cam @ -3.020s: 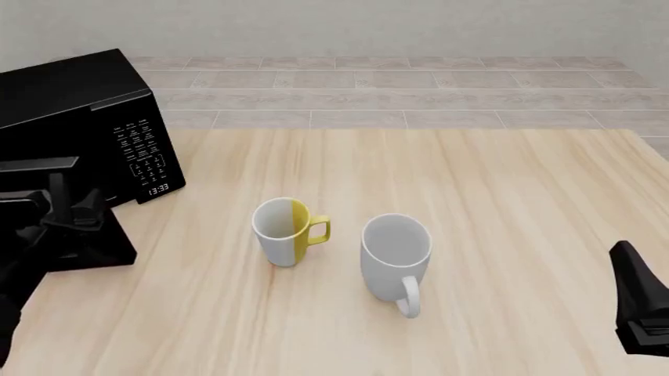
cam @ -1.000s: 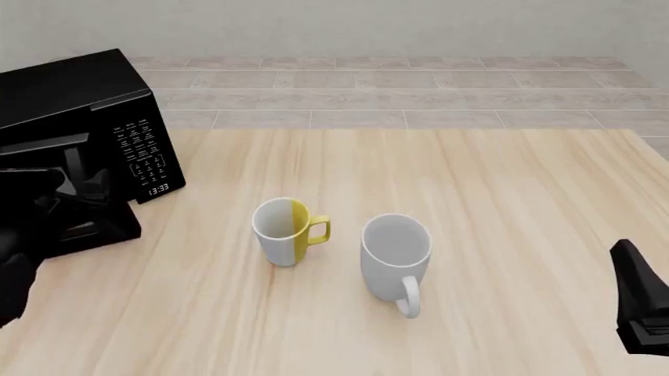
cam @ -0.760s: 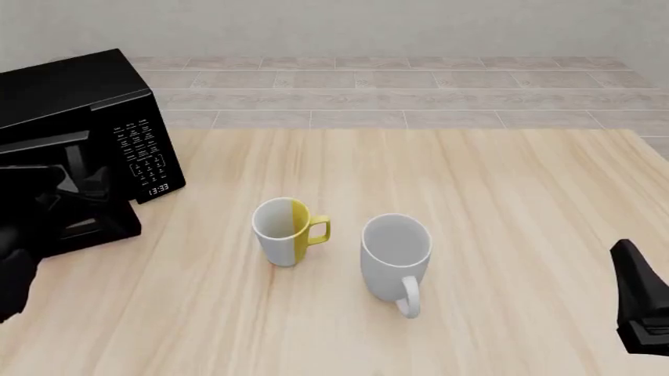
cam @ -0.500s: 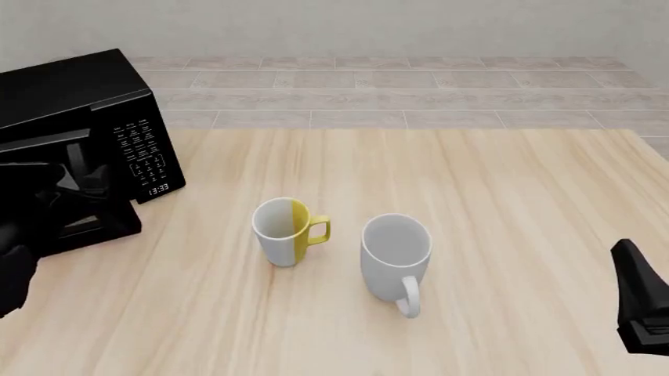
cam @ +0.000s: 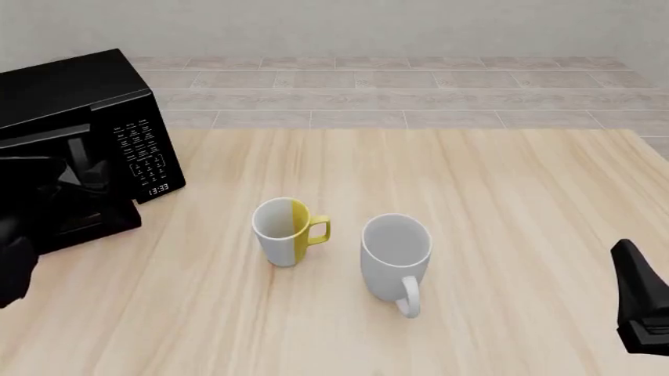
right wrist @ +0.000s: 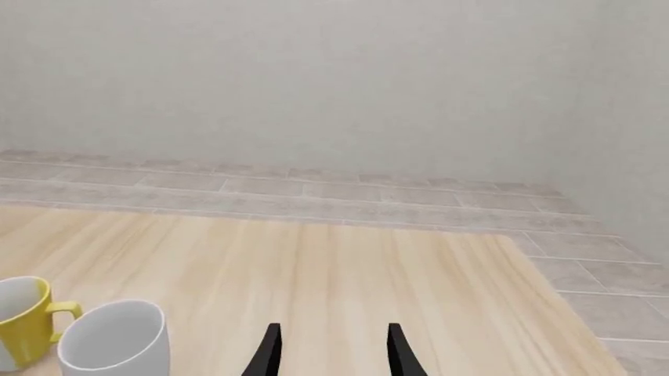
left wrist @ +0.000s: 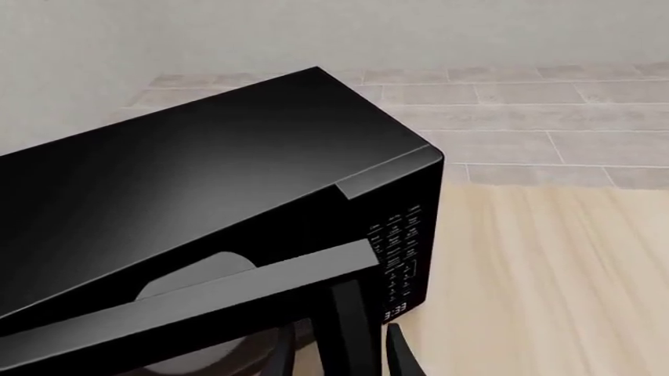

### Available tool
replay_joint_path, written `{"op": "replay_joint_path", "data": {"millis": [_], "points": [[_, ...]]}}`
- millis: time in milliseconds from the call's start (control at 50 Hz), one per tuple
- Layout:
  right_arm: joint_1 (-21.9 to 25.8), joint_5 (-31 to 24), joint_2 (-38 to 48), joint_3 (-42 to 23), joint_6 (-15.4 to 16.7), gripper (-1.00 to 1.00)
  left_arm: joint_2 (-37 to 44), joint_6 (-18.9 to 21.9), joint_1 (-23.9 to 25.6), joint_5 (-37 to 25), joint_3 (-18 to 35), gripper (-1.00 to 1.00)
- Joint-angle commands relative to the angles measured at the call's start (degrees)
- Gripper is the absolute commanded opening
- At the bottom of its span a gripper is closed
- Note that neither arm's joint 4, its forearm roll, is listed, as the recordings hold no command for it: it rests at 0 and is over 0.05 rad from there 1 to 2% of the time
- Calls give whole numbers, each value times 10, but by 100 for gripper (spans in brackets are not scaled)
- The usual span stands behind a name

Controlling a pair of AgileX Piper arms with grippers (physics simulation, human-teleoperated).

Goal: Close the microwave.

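The glossy black microwave point(cam: 74, 94) stands at the table's far left, its keypad panel point(cam: 141, 153) and clock facing right. Its dark door point(cam: 89, 219) hangs partly open, at a narrow angle to the oven front. My left gripper point(cam: 78, 176) is open against the door's free edge. In the left wrist view that edge point(left wrist: 350, 313) stands between my two fingertips point(left wrist: 400, 356), with the turntable showing through the gap behind the door. My right gripper point(cam: 627, 262) hovers open and holding nothing at the near right; its fingers point(right wrist: 269, 348) point over bare table.
A yellow-and-white mug point(cam: 284, 231) and a larger white mug point(cam: 397, 252) stand upright mid-table, right of the microwave and apart from both arms. The wooden table point(cam: 502, 196) ends at a tiled floor strip and a wall behind.
The left gripper has pushed away from me and the door has swung with it, from wide open to a narrow gap. The right arm and mugs have not moved.
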State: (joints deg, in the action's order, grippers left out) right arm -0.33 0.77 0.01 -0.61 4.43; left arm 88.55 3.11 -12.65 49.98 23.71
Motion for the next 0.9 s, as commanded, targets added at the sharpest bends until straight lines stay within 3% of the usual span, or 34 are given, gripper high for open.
{"op": "replay_joint_path", "data": {"millis": [20, 900], "points": [[0, -1, 0, -2, 0, 100, 33, 18, -28, -9, 31, 100], [-4, 0, 0, -3, -1, 100, 74, 19, -49, -24, 76, 100]]}}
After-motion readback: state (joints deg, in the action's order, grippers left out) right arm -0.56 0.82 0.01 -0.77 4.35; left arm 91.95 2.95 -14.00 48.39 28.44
